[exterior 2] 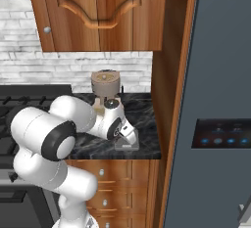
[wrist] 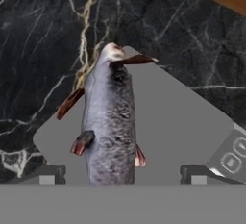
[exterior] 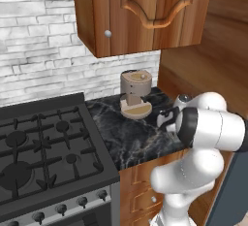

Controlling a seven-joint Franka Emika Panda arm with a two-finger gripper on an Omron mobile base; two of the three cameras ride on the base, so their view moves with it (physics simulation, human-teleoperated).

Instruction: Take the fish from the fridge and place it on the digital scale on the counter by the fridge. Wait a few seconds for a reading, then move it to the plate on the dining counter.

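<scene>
The fish (wrist: 109, 117), dark grey with reddish fins, lies lengthwise on the digital scale (wrist: 178, 127), its body running from between my finger tips toward the far corner of the slab, its far end reaching just past the slab's edge over the marble; my gripper (wrist: 122, 174) hangs directly over it, my jaws standing apart with one dark tip on each side of the fish, neither tip visibly touching it; the near end of the fish is hidden at the bottom of the hand view, so I cannot tell whether it rests fully flat. The scale is a flat grey slab with rounded corners; its small button panel shows at one corner in the hand view. In the right base view the scale (exterior 2: 126, 145) sits near the front edge of the counter (exterior 2: 142, 119), black marble with white veins, above brown drawers with round silver knobs; my wrist covers most of the slab there. Behind the scale stands a tan coffee machine (exterior: 135, 94), well apart from it. A black gas stove (exterior: 43, 147) adjoins the counter on one side; the slate blue-grey fridge (exterior 2: 215, 75), its dark panel lit with blue lights, rises on the other; wooden cabinets (exterior: 145, 11) hang above, against a white brick wall (exterior: 38, 50).
</scene>
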